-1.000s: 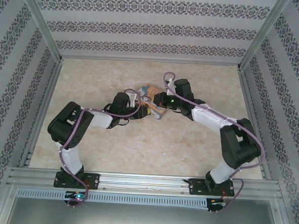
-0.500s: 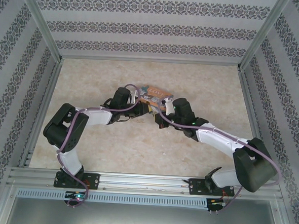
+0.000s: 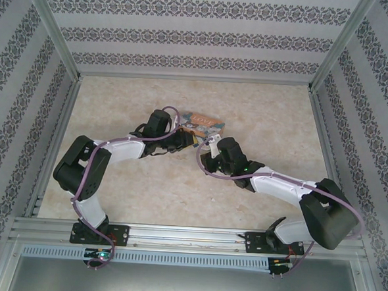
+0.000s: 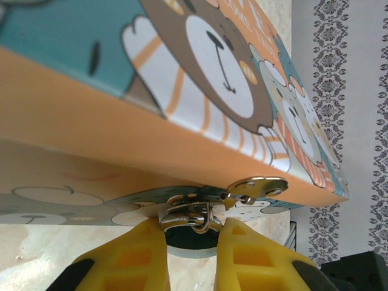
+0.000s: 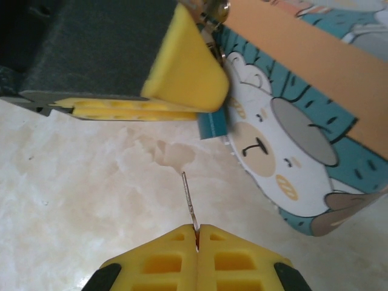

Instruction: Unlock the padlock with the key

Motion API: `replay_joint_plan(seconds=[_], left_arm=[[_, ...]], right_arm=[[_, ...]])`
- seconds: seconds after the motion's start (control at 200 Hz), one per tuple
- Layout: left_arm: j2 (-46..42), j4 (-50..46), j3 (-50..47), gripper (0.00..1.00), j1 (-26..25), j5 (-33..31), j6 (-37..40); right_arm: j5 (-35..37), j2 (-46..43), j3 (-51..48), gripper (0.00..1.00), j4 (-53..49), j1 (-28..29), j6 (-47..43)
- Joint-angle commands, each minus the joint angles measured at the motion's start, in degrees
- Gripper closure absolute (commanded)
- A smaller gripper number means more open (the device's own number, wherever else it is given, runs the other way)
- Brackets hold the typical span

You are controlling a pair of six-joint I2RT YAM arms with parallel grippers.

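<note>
In the top view, the tin [image 3: 204, 122] is seen lying on the desk [image 3: 268, 117], a little toward 12 o'clock from the desk's middle. The left gripper [image 3: 183, 140] is placed at the tin's 7 o'clock edge and the right gripper [image 3: 205, 154] just below it at 6 o'clock.

In the left wrist view, the padlock [image 4: 193, 250] is clamped between the left jaws, with its blue-teal body pinched by the yellow pads. Its silvery shackle [image 4: 189, 216] is hooked through the metal hasp [image 4: 257, 187] on the tin's orange side.

In the right wrist view, the right jaws are pressed together on the key [image 5: 189, 197], whose thin blade is pointed toward 12 o'clock. The padlock body is seen hanging beneath the left gripper's pad, at about 1 o'clock from the key's tip. The tip is near the body but apart from it and has not been inserted.
</note>
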Motion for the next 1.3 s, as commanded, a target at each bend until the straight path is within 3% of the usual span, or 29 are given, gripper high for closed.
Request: replay_joint_plan(seconds=[0.0,1.294], left_arm=[[-2.5,0.3,2.5,0.84,-0.7,1.9,-1.6],[-1.4,-0.5,3.5,0.86,-0.7,2.7,-2.8]], right_arm=[[3.3,0.8,-0.7,1.0,2.3,0.6,-1.6],[4.9,6.1,1.7,1.0,6.8,0.5,-2.2]])
